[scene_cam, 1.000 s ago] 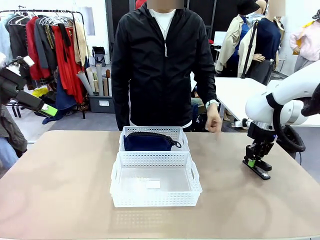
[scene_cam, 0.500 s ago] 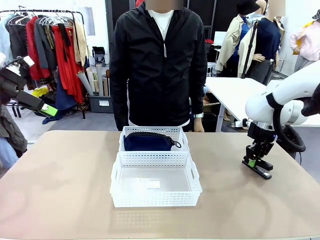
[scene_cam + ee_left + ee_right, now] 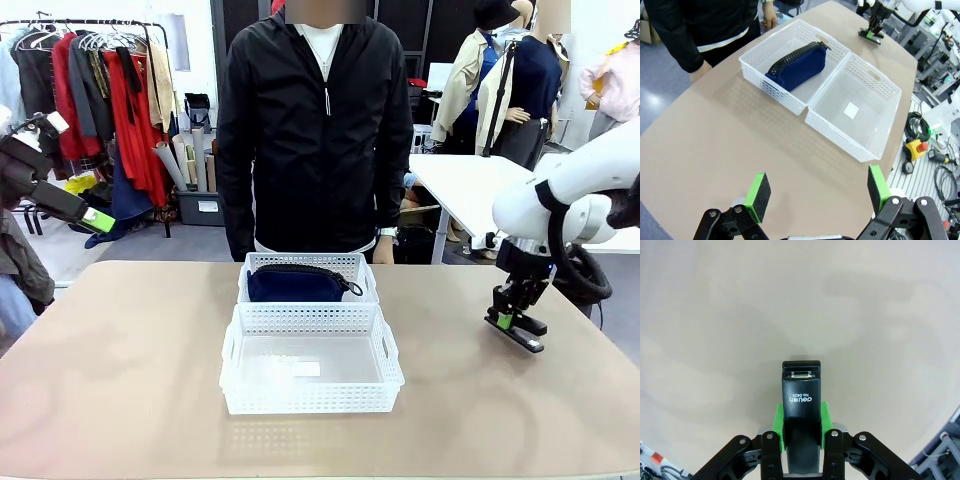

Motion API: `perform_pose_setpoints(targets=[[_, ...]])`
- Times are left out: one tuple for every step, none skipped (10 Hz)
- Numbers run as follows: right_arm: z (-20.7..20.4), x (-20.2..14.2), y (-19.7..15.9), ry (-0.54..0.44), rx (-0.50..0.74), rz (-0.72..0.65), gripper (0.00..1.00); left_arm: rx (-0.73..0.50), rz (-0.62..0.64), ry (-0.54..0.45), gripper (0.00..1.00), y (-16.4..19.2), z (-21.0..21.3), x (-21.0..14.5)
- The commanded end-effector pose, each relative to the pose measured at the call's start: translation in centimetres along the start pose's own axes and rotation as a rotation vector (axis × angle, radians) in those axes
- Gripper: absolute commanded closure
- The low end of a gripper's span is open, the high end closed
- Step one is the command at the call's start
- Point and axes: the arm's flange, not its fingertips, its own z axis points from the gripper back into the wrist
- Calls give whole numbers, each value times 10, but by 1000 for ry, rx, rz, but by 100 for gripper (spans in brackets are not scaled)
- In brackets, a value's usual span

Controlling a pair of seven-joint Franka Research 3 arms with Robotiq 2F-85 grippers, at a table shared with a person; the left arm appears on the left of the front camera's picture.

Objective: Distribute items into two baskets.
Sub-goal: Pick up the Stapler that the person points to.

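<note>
Plainly, the right wrist view has right fingers (image 3: 778,427) clamped on the stapler (image 3: 801,400); left fingers (image 3: 758,196) spread wide

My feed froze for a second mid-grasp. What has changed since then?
The person's hand drew back from over the table's right side to hang beside the jacket. The right pincer, shut on the stapler, rose slightly with it. The baskets, the pouch in the far one and the open left pincer stayed as they were.
</note>
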Motion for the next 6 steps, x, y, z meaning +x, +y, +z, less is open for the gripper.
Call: perform_pose_setpoints(targets=[[56, -25, 9, -55, -4, 63, 100, 4, -5, 12, 0, -2, 1, -2], [84, -39, 10, -83, -14, 94, 100, 4, -5, 12, 0, -2, 1, -2], [106, -50, 13, -92, -22, 120, 100, 4, -5, 12, 0, -2, 1, -2], [128, -62, 18, -92, -34, 159, 100, 4, -5, 12, 0, -2, 1, -2], [152, -71, 25, -117, -37, 228, 100, 4, -5, 12, 0, -2, 1, -2], [172, -77, 35, -130, -42, 288, 100, 4, -5, 12, 0, -2, 1, -2]])
